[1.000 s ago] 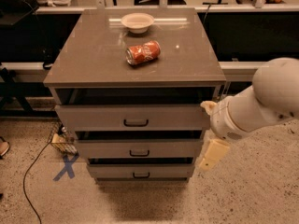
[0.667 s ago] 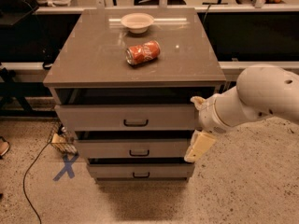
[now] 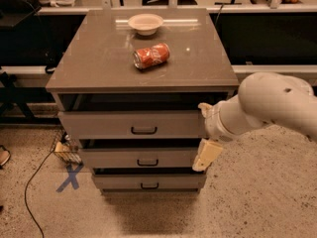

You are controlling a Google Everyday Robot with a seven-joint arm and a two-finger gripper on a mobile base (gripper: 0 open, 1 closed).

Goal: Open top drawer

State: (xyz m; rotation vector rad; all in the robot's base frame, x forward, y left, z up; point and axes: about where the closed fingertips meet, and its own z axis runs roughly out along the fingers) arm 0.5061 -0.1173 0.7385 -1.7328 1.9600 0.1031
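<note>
Gripper (image 3: 207, 153) at top drawer (image 3: 133, 124) right edge, bare floor (image 3: 257, 202) beside; jaws' state unclear.

1 camera, high and fairly near, looks down at the front of the cabinet (image 3: 99, 73) — gripper (image 3: 207, 155) at lower right.

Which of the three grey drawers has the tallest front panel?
The grey top drawer, directly under the tabletop; both below are shorter-fronted. The cream gripper sits at the right end of the middle drawer.

Three drawers (image 3: 114, 158) stood left of the one gripper (image 3: 206, 156), top drawer (image 3: 99, 125) included; one can (image 3: 151, 56), one bowl (image 3: 145, 23) above-left.
</note>
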